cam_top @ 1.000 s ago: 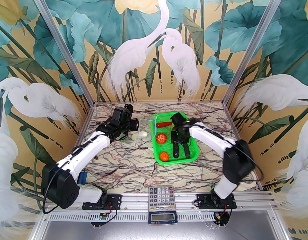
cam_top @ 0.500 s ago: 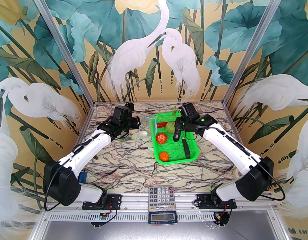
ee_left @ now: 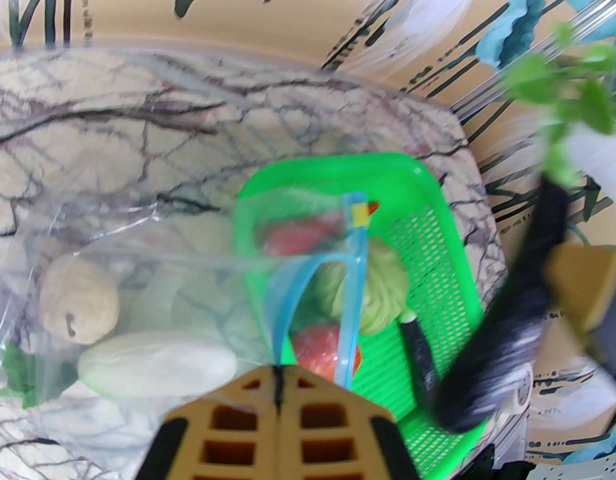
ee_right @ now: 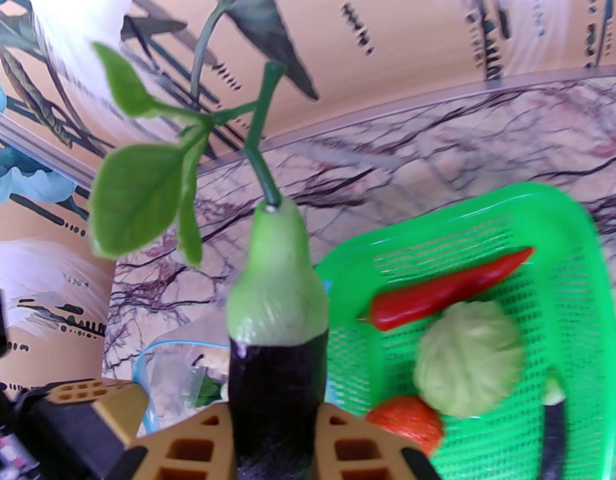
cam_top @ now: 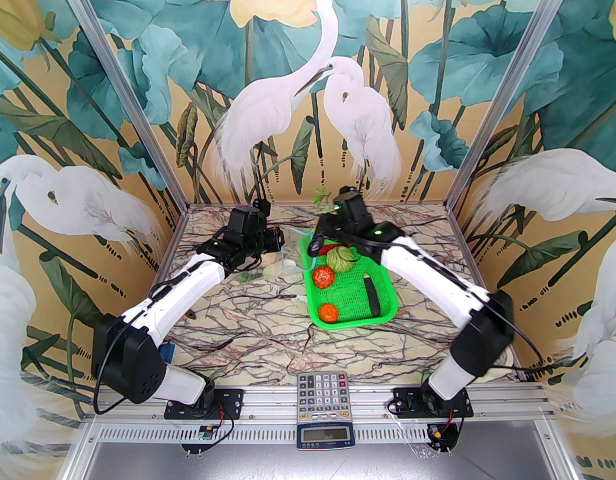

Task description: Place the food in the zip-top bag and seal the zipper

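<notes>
- Left of the green basket [cam_top: 353, 320], pinched the zip-top bag [ee_left: 137, 218] with the left gripper [ee_left: 279, 375], pressed flat shut on the mouth edge where the zipper [ee_left: 355, 278] began.
- Held that mouth up as a narrow blue loop leaning over the basket's left rim.
- Above the basket's far-left corner, clamped the eggplant [ee_right: 275, 293] across its dark body in the right gripper [ee_right: 277, 438], with green cap and leafy stem pointing away from the wrist.
- Judged the opening tight: could have caught the leaves or stem on the blue strip and dragged the floppy mouth closed, or pulled it out of the left pinch.
- Could also have lost the eggplant, smooth and long as it looked, and dropped it into the basket or onto the marble table [cam_top: 267, 328] beside the basket.
- Might have knocked the two grippers together, both crowded at the basket's left rim.
- Found the eggplant clear of the basket and near the bag mouth, but not yet inside it.
- Saw through the plastic, left of the basket, the pale bulb [ee_left: 77, 298] and napa cabbage [ee_left: 157, 365].
- Counted in the basket the red chili [ee_right: 448, 288], green cabbage [ee_right: 468, 358], two tomatoes [cam_top: 324, 276] and a second eggplant [cam_top: 372, 295] toward its right side.
</notes>
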Controlling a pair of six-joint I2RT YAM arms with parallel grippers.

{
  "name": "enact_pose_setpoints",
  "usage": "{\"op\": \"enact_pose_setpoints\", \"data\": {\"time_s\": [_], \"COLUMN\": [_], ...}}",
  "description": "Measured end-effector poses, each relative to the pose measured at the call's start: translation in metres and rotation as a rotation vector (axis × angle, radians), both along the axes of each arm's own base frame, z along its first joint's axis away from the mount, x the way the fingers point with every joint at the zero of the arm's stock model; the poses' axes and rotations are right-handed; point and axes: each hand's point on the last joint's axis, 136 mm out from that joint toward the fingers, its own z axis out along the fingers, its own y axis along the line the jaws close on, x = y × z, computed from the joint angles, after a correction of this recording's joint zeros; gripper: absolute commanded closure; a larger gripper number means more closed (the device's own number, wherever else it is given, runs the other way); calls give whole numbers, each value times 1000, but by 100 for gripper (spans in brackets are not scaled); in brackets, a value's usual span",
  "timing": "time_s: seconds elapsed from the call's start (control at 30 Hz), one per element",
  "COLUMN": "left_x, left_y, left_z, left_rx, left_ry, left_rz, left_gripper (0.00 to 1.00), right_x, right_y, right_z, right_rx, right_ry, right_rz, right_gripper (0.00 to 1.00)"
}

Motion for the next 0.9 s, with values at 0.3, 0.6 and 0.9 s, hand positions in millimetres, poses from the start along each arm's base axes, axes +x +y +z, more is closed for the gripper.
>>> {"op": "enact_pose_setpoints", "data": {"time_s": [0.3,0.6,0.9], "left_x": [10,13,13], "left_y": [-10,-15,-16], "left_z": [13,11,8], "left_rx": [-51,-91,-93], "left_ry": [-27,-14,-15], "left_rz": [-12,-13,-15], "left_gripper": [100,99,99], "right_x": [19,17,4], "right_y": [17,46,59], "right_z": [-2,-18,-28], "right_rx": [8,-5,-2], "right_ry": [-27,-20,20], "right_rz": [-14,17,67], "right_gripper": [87,86,86]}}
